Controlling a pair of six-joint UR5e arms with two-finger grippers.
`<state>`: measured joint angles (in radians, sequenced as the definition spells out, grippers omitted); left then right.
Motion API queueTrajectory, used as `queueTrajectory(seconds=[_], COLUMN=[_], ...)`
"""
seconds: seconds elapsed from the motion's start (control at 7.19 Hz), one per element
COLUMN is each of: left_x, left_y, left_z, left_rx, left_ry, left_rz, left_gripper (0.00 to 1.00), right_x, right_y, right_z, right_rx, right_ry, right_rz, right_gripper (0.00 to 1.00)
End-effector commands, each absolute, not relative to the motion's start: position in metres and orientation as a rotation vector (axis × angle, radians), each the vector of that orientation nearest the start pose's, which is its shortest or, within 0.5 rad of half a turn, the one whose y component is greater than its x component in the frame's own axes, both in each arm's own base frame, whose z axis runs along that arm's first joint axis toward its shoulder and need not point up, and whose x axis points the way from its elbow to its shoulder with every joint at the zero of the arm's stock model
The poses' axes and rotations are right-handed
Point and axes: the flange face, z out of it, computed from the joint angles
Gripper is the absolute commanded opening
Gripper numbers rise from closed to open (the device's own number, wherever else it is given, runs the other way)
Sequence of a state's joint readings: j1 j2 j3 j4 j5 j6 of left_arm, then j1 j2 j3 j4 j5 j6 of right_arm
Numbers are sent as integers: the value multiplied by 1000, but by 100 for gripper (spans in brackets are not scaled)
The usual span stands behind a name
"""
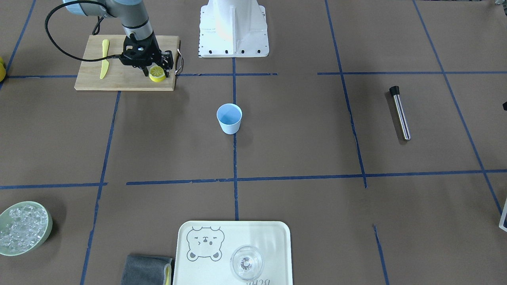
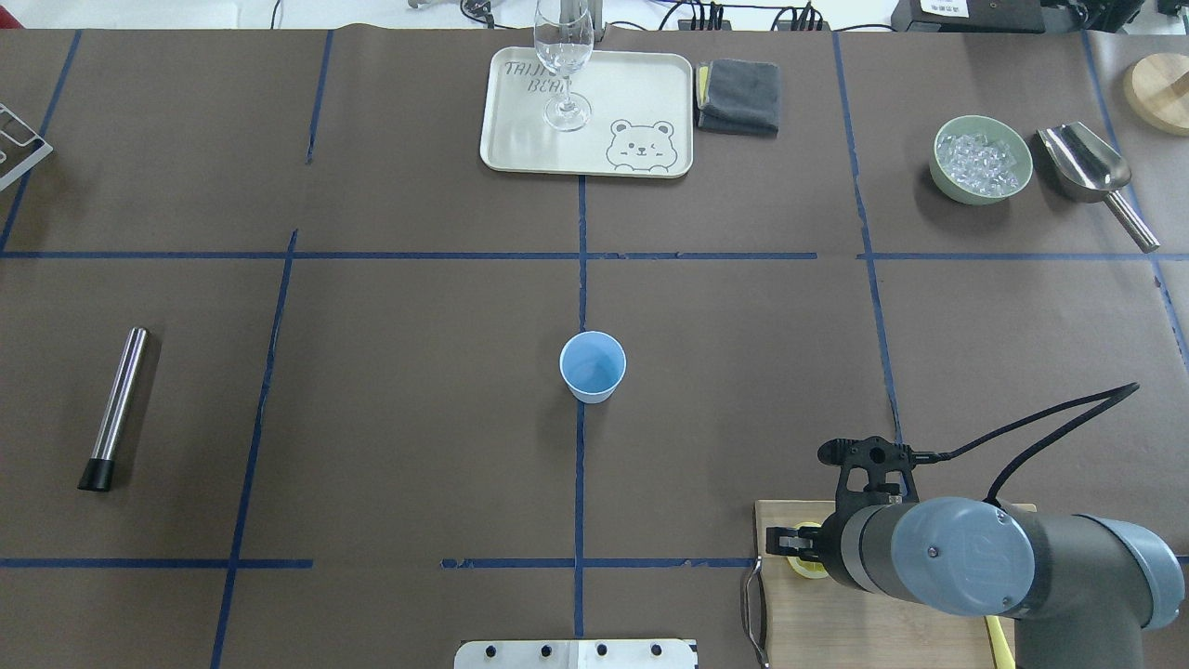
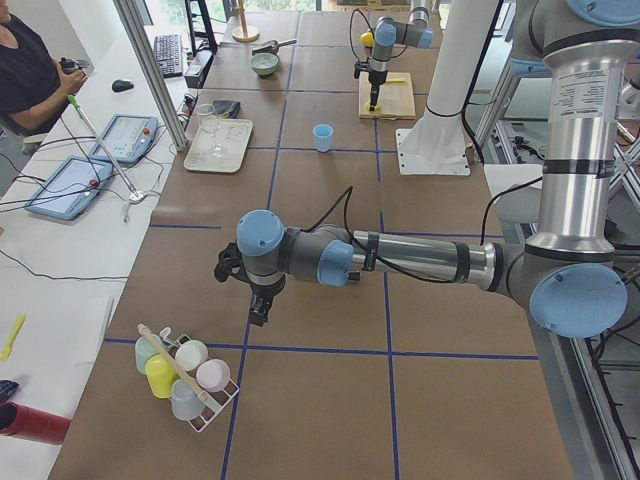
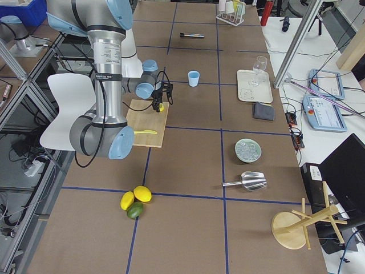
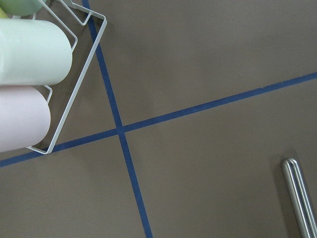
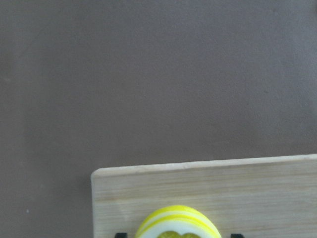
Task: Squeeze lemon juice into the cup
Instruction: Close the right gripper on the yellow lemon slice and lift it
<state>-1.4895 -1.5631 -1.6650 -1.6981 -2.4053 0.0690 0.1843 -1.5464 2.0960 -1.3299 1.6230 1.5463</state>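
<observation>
The light-blue cup [image 1: 229,118] stands upright and empty at the table's middle, also in the overhead view [image 2: 593,365]. A cut lemon half [image 1: 157,73] lies cut face up on the corner of a wooden cutting board [image 1: 119,77]. My right gripper [image 1: 156,70] is lowered over the lemon half with one finger on each side. In the right wrist view the lemon half [image 6: 178,224] shows small gaps to both fingertips, so the gripper is open around it. My left gripper [image 3: 258,300] hangs far off near a cup rack; it is wide open.
A yellow knife [image 1: 104,58] lies on the board. A metal tube with a black cap [image 1: 400,113] lies on my left side. A tray [image 1: 269,237] holds a stemmed glass [image 1: 246,262], with a grey cloth [image 1: 146,270] beside it. An ice bowl [image 1: 23,227] and scoop [image 2: 1087,163] stand far right.
</observation>
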Motion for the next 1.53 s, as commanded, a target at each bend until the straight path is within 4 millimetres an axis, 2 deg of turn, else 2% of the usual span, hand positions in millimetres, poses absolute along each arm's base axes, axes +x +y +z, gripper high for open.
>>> queueTrajectory(seconds=[0.0,0.83,1.39], left_x=[-19,-19,-19], left_y=[-502,-502,-502], left_z=[598,598,598], left_rx=[196,196,196], left_ry=[834,836,836], left_rz=[230,230,230], left_gripper=[100,100,100], right_x=[-453,-436,-424], right_y=[-218,-225,-241], right_z=[380,361,346], right_rx=[36,47,62], right_ry=[-796,-835,-867], right_rz=[136,156,189], right_gripper=[59,59,60])
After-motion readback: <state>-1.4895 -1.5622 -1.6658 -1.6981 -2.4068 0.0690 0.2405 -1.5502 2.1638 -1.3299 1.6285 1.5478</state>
